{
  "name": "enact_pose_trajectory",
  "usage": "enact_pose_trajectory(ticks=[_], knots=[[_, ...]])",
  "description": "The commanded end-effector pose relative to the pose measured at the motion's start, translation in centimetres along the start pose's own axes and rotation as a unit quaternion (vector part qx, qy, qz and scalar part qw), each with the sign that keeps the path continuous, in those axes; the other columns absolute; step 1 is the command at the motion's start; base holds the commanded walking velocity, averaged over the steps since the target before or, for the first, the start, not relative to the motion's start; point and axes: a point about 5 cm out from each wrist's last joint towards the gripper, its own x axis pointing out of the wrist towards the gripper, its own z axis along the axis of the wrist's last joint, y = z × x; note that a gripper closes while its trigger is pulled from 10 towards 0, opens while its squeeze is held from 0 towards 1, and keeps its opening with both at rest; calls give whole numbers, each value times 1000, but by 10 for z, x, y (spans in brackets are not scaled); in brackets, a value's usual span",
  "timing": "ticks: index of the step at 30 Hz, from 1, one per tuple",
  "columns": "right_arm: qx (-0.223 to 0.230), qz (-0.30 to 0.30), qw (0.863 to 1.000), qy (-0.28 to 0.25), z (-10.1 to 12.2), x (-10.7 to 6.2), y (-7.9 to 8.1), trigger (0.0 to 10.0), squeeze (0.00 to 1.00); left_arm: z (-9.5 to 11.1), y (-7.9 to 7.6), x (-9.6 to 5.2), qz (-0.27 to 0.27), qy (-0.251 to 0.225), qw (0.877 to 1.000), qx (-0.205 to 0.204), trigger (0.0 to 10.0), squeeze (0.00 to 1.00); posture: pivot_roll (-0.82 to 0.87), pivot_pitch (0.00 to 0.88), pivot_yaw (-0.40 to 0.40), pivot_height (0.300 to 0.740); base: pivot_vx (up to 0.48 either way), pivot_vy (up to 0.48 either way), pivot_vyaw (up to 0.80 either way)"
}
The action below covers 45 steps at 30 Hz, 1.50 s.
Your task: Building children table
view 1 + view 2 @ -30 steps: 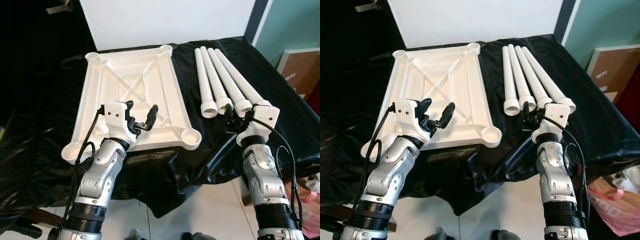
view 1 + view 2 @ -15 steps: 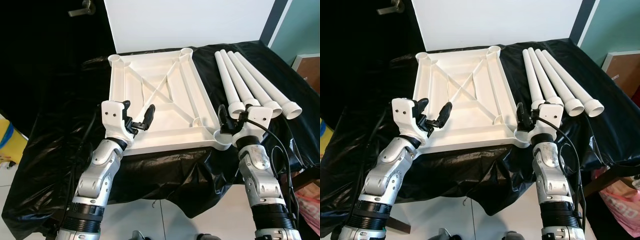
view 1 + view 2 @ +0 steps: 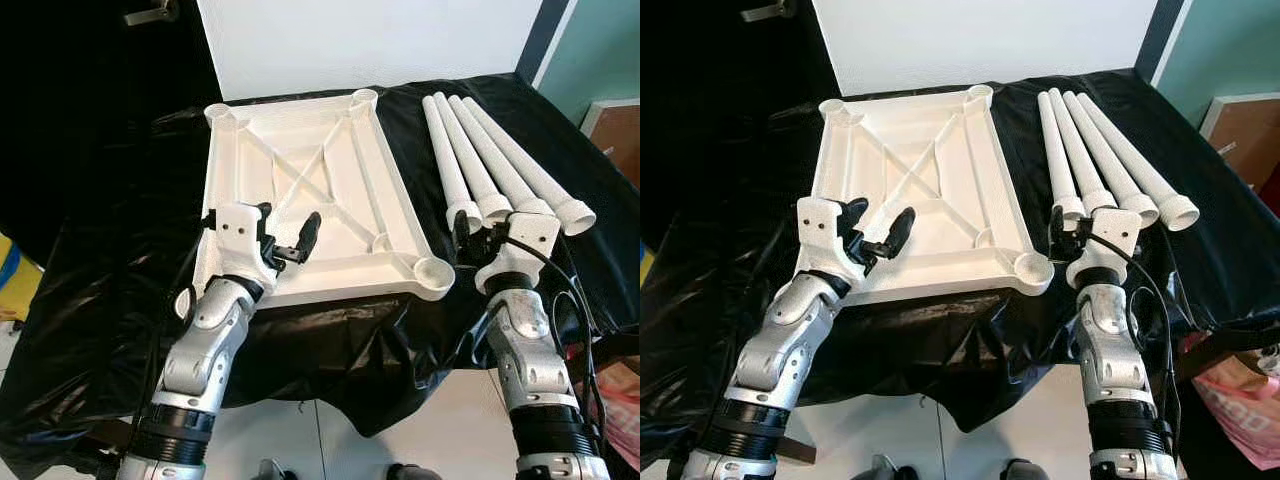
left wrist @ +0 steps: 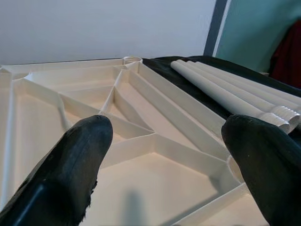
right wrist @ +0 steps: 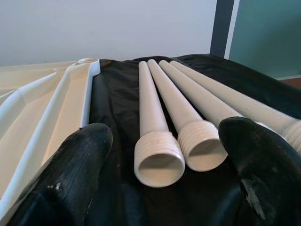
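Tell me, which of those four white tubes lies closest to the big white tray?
The leftmost white tube. It lies right beside the upturned tabletop on the black cloth, with the other three fanned out to its right.

The left end effector covers part of the tabletop panel's near rail, and the arm behind it hides the near left corner socket. The right end effector and its white housing block the threaded ends of the middle legs. Black cloth drapes the whole worktop, so its surface and edges cannot be made out. At the far right a pink bag, perhaps plastic, is cut by the frame edge.
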Motion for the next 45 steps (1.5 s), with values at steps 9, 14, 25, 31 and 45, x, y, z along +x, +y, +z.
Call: enact_pose_trajectory(ticks=[9, 14, 25, 31, 45], knots=[[-21, -21, 999, 31, -6, 15, -8, 10000, 0, 5, -31, 4, -102, 14, 994, -29, 10000, 0, -110, 127, 37, 740, 0, 0, 0], [-24, -27, 999, 40, -5, 24, -9, 10000, 0, 7, -45, 4, -146, 26, 988, -37, 10000, 0, -107, 136, 41, 740, 0, 0, 0], [29, 1, 996, 86, -4, 55, 3, 10000, 0, 22, -75, -4, -247, 43, 967, -55, 10000, 0, -84, 196, 55, 740, 0, 0, 0], [32, 42, 994, 96, 0, 70, 14, 10000, 0, 34, -87, -9, -286, 45, 956, -58, 10000, 0, -43, 260, 62, 740, 0, 0, 0], [47, 64, 989, 121, 2, 87, 29, 10000, 0, 40, -91, -24, -282, 70, 955, -67, 10000, 0, 34, 303, 64, 740, 0, 0, 0]])
